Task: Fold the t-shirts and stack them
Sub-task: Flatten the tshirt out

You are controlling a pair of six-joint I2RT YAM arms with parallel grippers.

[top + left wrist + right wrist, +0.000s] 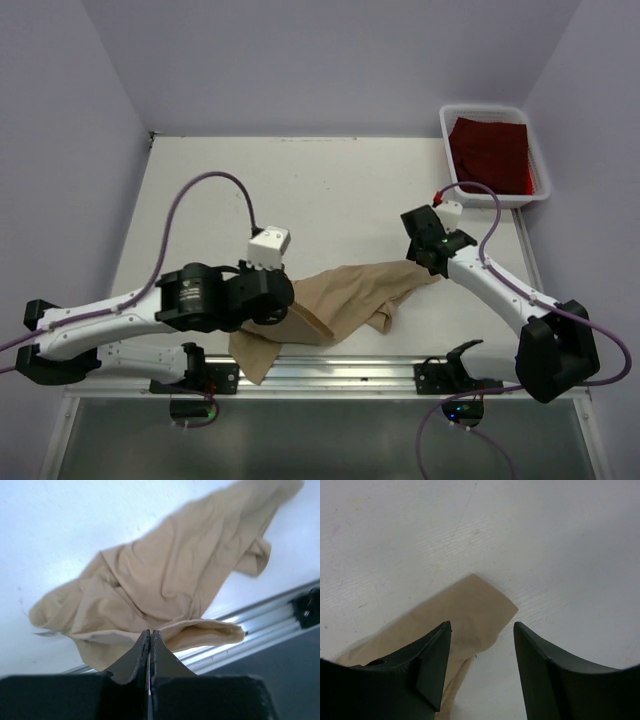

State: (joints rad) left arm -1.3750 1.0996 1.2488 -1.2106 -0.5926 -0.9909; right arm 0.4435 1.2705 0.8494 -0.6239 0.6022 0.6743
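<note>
Tan t-shirt [345, 300] crumpled at the table [330, 190] near edge. Left gripper [150, 635] closed, apparently pinching the hem. Right gripper [481, 626] partly open, empty, straddling a corner. Best to lower, pinch squarely, then draw the cloth flat.

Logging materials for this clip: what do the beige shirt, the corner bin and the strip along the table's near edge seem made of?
The tan t-shirt looks like thin, soft, matte cloth, probably knit; it drapes and wrinkles loosely. The bin looks like smooth white plastic, seemingly rigid given its straight rim. The rail looks like bare metal, probably aluminium, with straight grooves and bright glints.
</note>
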